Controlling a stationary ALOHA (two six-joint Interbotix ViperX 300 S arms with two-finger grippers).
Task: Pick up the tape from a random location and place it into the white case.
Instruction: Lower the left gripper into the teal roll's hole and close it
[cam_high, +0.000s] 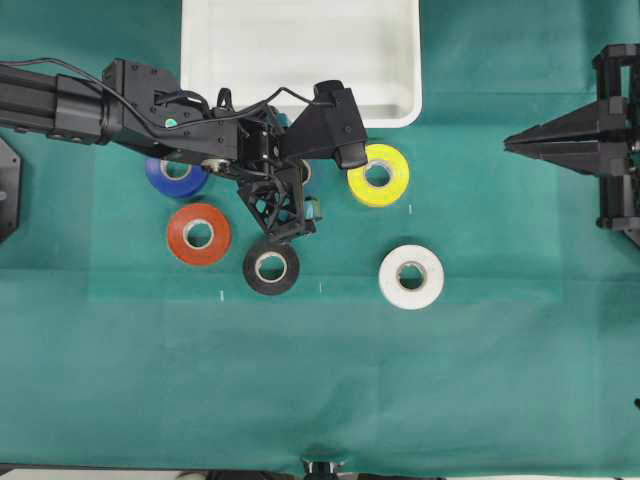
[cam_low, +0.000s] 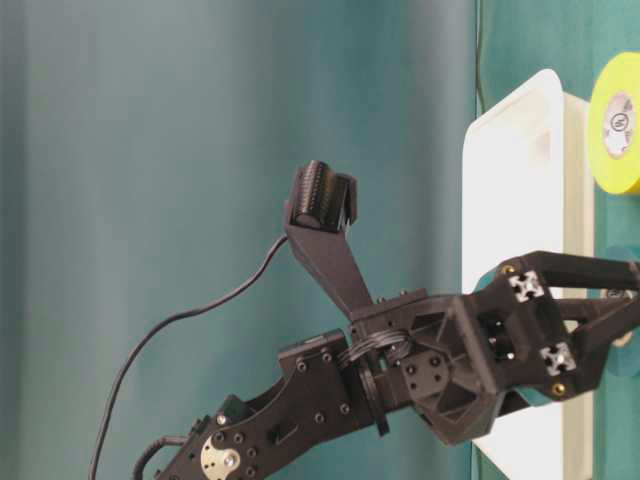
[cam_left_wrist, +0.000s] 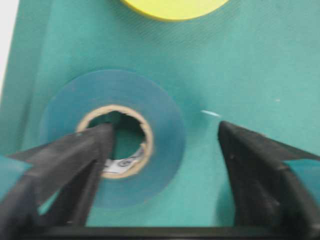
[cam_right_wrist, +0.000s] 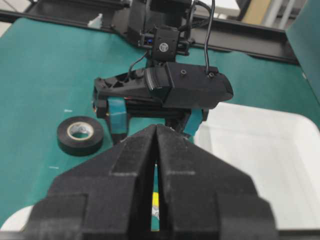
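Black fingers (cam_left_wrist: 75, 170) of the left gripper (cam_left_wrist: 165, 165) straddle the tape (cam_left_wrist: 112, 137), one inside its core, still apart for pinching its wall.

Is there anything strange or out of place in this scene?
Nothing stands out. The rolls lie flat on the cloth, the white case sits square, and the left gripper straddles one wall of the tape.

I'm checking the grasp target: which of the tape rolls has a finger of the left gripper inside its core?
The teal tape: one finger of the left gripper sits in its core. The yellow, white, black, orange and blue rolls lie untouched.
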